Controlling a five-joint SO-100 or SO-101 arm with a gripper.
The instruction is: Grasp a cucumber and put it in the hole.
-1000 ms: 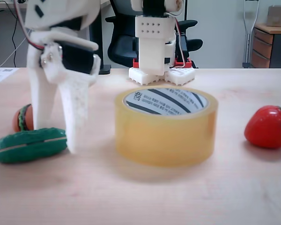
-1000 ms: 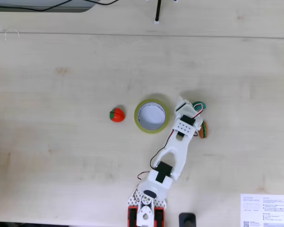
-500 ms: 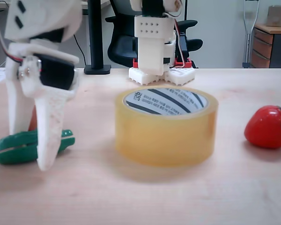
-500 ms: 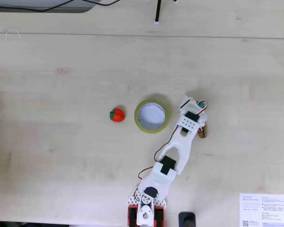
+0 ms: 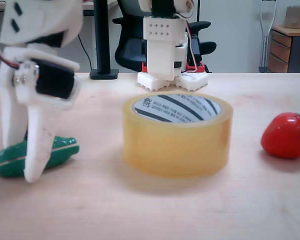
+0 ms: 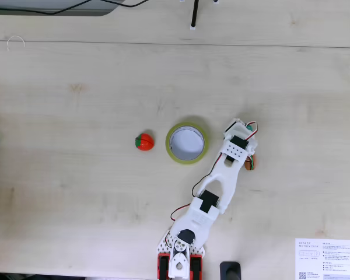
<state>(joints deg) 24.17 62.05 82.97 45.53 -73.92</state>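
Note:
The dark-green cucumber (image 5: 61, 149) lies on the table at the left of the low fixed view. My white gripper (image 5: 22, 161) reaches down over it, open, one finger behind the cucumber and one in front, tips near the tabletop. In the top-down fixed view the gripper (image 6: 243, 130) covers the cucumber. The yellowish tape roll (image 5: 177, 146) stands in the middle, and its hole (image 5: 176, 107) faces up with striped white core showing. From above, the roll (image 6: 170, 153) sits just left of the gripper, its hole (image 6: 186, 142) unoccupied.
A red strawberry toy (image 5: 286, 135) rests to the right of the roll, seen left of it from above (image 6: 144, 142). A small burger toy (image 6: 250, 164) peeks out beside the arm. The arm's base (image 5: 171, 79) stands behind the roll. A printed sheet (image 6: 326, 256) lies at the table corner.
The gripper has shifted left in the low view and come down astride the cucumber. It now hides the burger toy there. The cucumber has turned slightly.

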